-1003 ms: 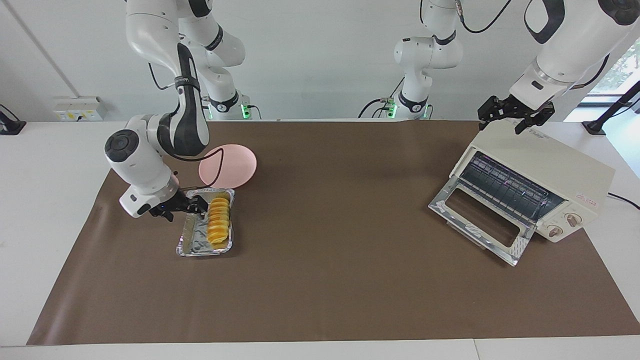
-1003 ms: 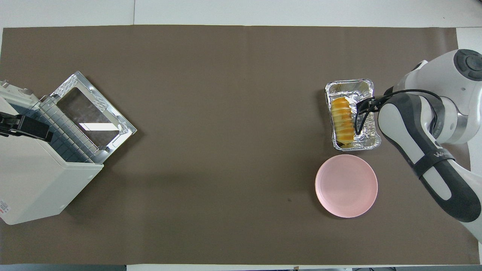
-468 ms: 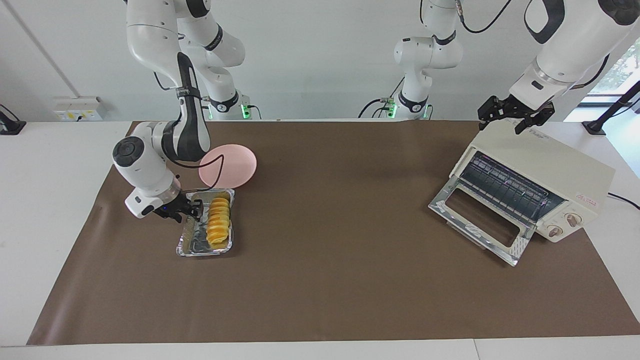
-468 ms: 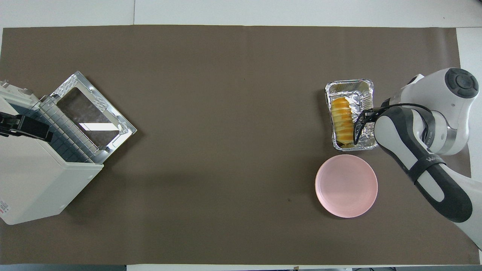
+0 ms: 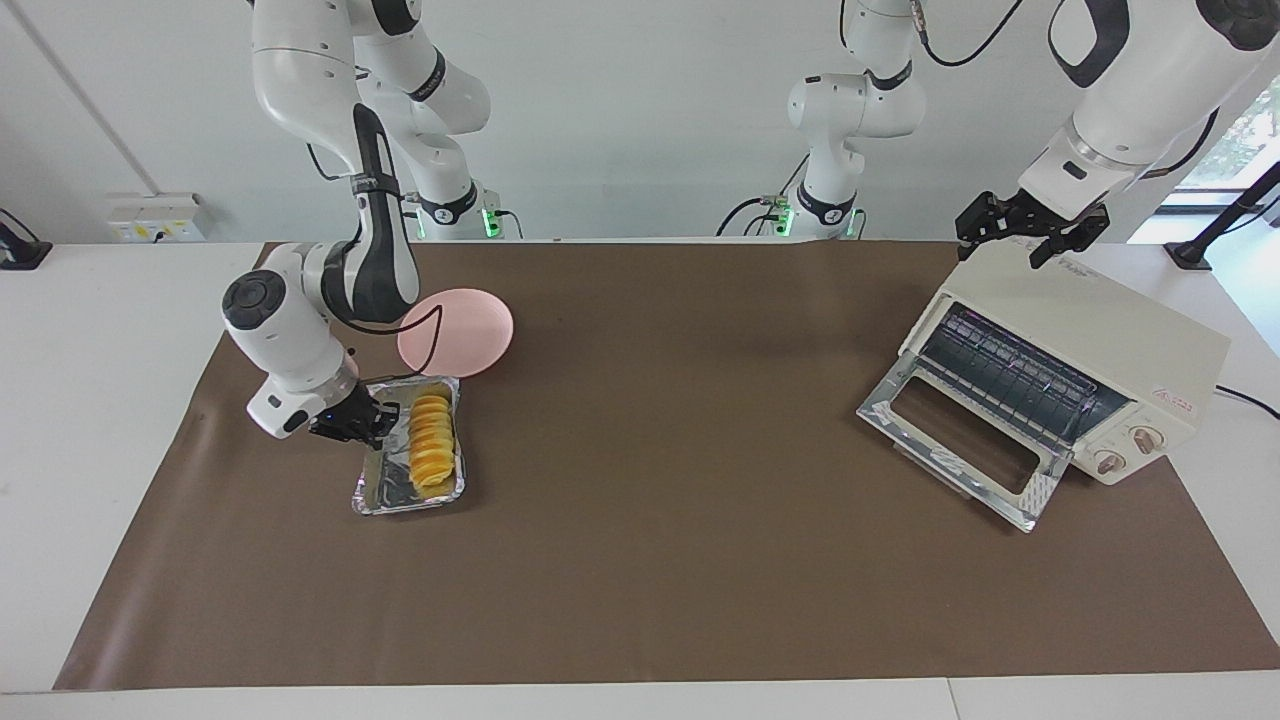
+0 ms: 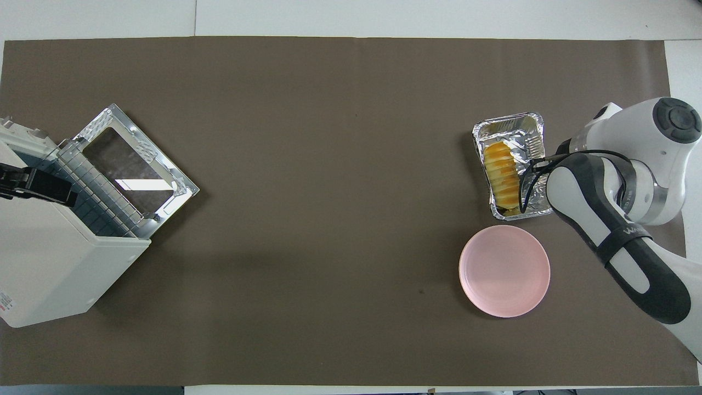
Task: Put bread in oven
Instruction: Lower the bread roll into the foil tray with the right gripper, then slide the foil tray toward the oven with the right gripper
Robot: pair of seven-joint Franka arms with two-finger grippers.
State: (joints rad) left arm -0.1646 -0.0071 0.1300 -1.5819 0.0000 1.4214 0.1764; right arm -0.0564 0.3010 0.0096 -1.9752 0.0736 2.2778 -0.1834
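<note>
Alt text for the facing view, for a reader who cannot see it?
The right claw is shut on the edge of a foil tray holding the bread, beside a pink plate on the brown mat. At the left arm's end the oven stands with its door dropped open, the left claw open over its top.

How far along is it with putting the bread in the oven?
Done: the cream-white toaster oven has its door dropped open. In hand: the right gripper is shut on the rim of the crinkled silver foil tray, where the ridged yellow-orange bread loaf lies. Remaining: carrying it across and sliding it inside. The left gripper waits open over the oven.
</note>
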